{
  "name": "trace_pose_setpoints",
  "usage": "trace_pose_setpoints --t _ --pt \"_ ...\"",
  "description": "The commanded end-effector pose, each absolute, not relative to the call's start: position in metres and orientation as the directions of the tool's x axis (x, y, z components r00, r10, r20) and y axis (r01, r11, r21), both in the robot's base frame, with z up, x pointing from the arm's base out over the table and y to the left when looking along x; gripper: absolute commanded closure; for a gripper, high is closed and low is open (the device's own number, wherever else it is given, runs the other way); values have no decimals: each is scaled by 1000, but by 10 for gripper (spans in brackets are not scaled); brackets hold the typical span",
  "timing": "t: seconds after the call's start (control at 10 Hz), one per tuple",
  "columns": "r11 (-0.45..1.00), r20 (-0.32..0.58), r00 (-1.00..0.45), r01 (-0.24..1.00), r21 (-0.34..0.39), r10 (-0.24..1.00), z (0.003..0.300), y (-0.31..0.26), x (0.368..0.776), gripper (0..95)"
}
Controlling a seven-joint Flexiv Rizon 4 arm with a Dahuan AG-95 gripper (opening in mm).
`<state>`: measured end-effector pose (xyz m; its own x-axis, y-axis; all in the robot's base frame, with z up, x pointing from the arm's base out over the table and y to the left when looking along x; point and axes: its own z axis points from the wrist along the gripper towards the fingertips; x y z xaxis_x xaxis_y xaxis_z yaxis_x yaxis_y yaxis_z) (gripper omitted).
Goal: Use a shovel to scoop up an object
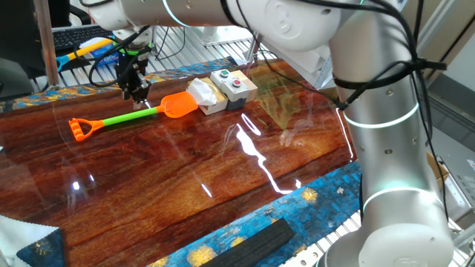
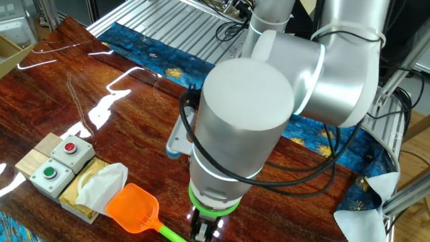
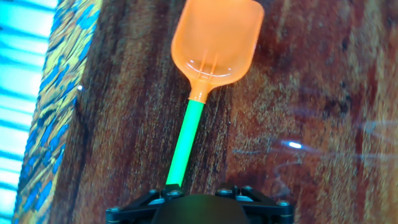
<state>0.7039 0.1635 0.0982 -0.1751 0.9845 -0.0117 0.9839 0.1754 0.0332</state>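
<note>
Lying flat on the glossy reddish wooden table (image 1: pixel 223 185), the shovel (image 1: pixel 126 116) shows an orange D-shaped handle nearest the one fixed camera, then a thin lime-green shaft, then a broad translucent orange blade with rounded corners and a shallow dish. The gripper (image 1: pixel 136 95) points down over the shaft close to where it joins the blade. Its black fingers are partly open and holding nothing, but whether they hang clear above the green shaft or stand around it I cannot tell; the hand view shows only the shaft running under the gripper body. Just beyond the blade tip sits the object (image 1: pixel 204 96), a small tan box with crumpled white tissue bulging from its top, touching or nearly touching the blade. Right behind it stands a grey box (image 1: pixel 231 86) with a red and a green button.
</note>
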Motion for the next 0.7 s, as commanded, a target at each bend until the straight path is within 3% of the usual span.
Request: trace_pose_setpoints --t 0.1,0.4,0.5,0.7 --pt "115 24 -116 993 36 993 96 165 707 570" --pt "146 20 -146 989 26 989 97 166 708 570" --pt "191 14 -192 981 25 981 97 166 708 950" --pt "246 6 -247 969 27 969 97 166 708 950"
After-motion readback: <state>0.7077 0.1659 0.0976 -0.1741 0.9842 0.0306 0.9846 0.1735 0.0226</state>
